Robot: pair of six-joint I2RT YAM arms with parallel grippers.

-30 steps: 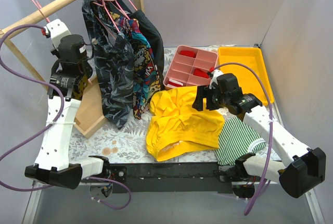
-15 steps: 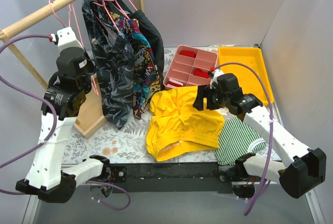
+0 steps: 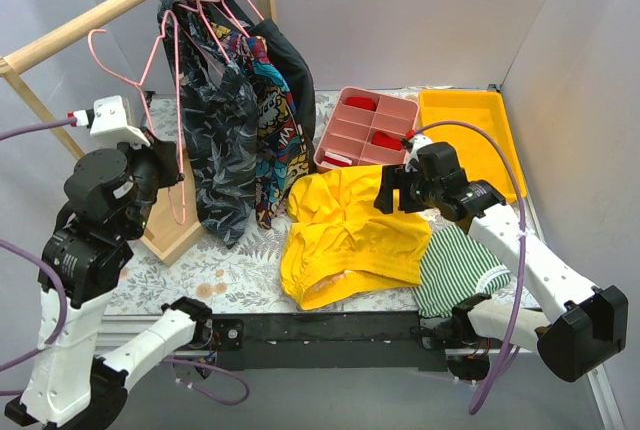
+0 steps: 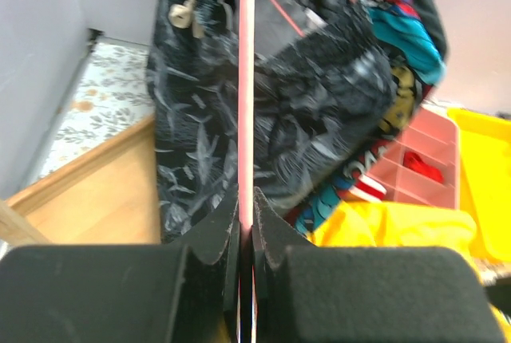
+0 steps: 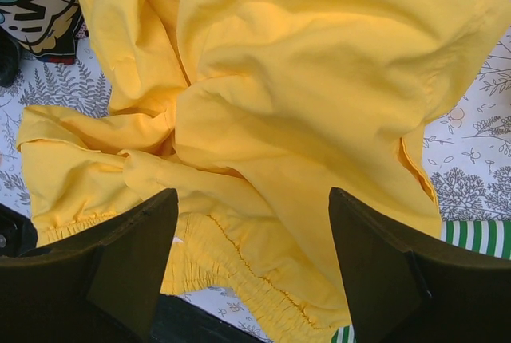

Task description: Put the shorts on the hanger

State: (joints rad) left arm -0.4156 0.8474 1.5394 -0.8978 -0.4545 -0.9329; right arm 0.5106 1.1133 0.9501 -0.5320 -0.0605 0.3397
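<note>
the shorts (image 3: 350, 235) lie crumpled on the table between the two arms, touching the green-and-white striped cloth (image 3: 455, 270) on their right and near the pink compartment tray (image 3: 365, 130) behind them. their gathered waistband faces the near edge, toward the arm bases, and the leg ends point to the far side, so the long axis runs roughly near-to-far with a slight slant to the right. the hanger (image 3: 180, 150) is up at the left, beside the dark patterned garments (image 3: 235, 130). its hook points up and left toward the wooden rail (image 3: 120, 5), and its long wire hangs almost straight down. the left wrist view shows it edge-on as one upright pink line. whether the hook rests on the rail cannot be told. the left gripper (image 3: 168, 172) is clenched on that wire, jaws pressed together around it. the right gripper (image 3: 392, 190) hovers just above the shorts with its jaws spread wide and nothing between them. judged step: fetching the hanger, with the shorts not yet lifted. the next move likely calls for carrying the hanger over the table and turning it flat-on, while the right gripper drops to pinch the waistband. a snag on the neighbouring garments is the risk.
</note>
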